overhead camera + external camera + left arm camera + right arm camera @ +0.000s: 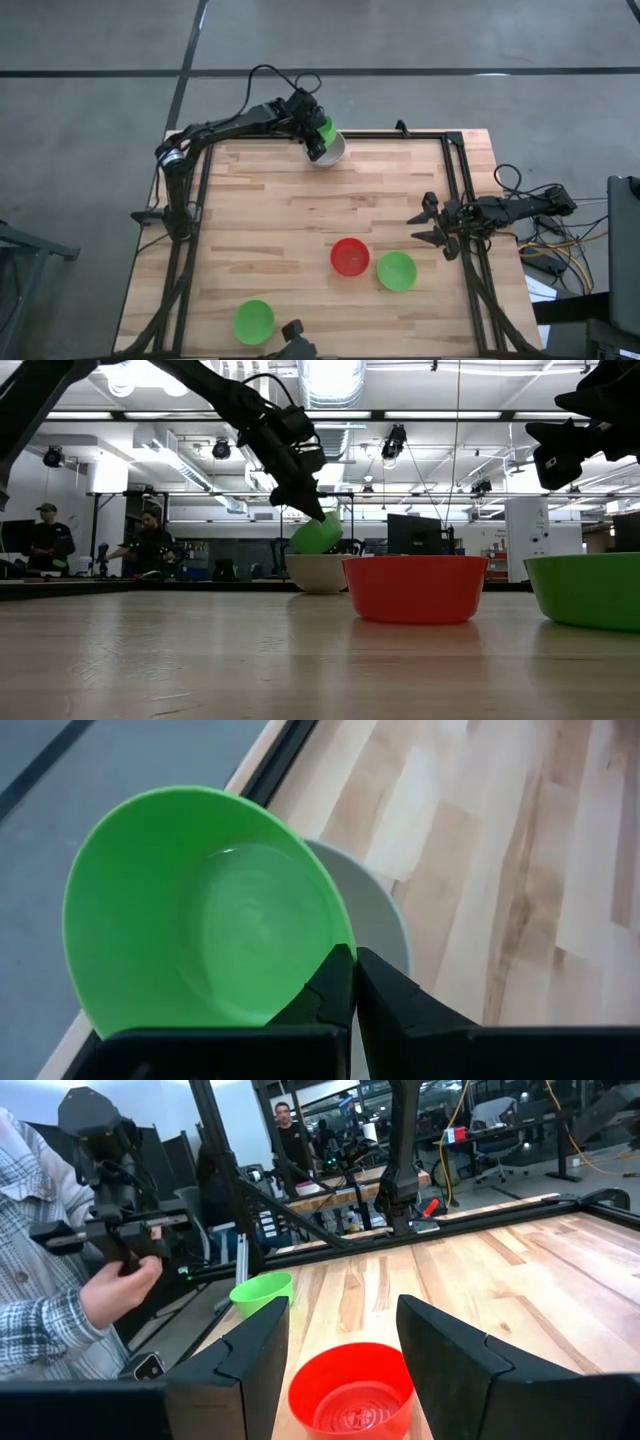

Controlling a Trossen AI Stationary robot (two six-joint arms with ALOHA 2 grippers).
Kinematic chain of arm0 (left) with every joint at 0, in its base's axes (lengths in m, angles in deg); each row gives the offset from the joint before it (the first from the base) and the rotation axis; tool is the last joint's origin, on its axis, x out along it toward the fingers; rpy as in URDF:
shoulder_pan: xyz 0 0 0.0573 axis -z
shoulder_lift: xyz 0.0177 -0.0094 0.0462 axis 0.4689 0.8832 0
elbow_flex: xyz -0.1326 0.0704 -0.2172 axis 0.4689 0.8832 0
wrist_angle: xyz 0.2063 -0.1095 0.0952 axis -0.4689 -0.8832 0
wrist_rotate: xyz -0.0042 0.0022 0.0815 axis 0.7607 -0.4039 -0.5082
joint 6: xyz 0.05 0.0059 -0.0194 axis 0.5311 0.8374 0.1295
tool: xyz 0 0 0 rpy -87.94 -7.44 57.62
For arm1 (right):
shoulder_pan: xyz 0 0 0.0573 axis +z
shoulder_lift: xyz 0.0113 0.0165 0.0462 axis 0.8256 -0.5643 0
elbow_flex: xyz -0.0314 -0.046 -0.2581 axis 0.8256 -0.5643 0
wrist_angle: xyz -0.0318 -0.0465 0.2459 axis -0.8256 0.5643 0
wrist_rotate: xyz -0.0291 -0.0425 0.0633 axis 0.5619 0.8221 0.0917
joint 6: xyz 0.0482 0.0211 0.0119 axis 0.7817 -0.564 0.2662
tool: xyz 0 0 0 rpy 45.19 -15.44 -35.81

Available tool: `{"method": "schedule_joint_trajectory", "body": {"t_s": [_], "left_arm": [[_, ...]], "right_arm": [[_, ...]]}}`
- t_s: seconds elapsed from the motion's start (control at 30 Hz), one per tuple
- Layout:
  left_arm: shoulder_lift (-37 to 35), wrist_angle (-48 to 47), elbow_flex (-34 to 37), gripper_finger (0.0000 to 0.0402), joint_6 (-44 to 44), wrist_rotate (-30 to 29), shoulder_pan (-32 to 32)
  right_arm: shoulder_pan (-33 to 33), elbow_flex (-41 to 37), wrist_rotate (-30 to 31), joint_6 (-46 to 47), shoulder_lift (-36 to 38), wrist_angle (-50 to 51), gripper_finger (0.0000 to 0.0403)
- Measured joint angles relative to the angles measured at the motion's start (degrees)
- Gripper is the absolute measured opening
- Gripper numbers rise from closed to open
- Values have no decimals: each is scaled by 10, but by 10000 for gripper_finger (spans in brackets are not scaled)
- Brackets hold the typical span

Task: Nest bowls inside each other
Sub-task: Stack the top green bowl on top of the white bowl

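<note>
Holding my left gripper (354,982) clamped on a tilted green bowl's (190,910) rim, white bowl (385,915) just beneath. My right gripper (340,1365) hovers, fingers apart, near the red bowl (352,1392).

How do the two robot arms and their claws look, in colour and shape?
Both arms are dark, slim and jointed. A black cable loops over the left arm. The left claw has narrow wedge-shaped dark fingers; the right claw has broad, flat, angular dark fingers.

Wooden table (300,210) — white bowl (334,152), red bowl (349,256), two green bowls (396,270)
</note>
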Motion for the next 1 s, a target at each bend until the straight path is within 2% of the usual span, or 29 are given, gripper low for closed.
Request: {"method": "schedule_joint_trajectory", "body": {"t_s": [0.37, 0.77, 1.0], "left_arm": [[0, -4, 13, 7, -3, 0, 5], [-1, 59, 55, 8, -7, 31, 9], [-1, 74, 79, 9, -8, 31, 9]], "right_arm": [[0, 0, 0, 0, 0, 0, 183], [0, 0, 0, 0, 0, 0, 183], [0, 0, 0, 0, 0, 0, 183]]}}
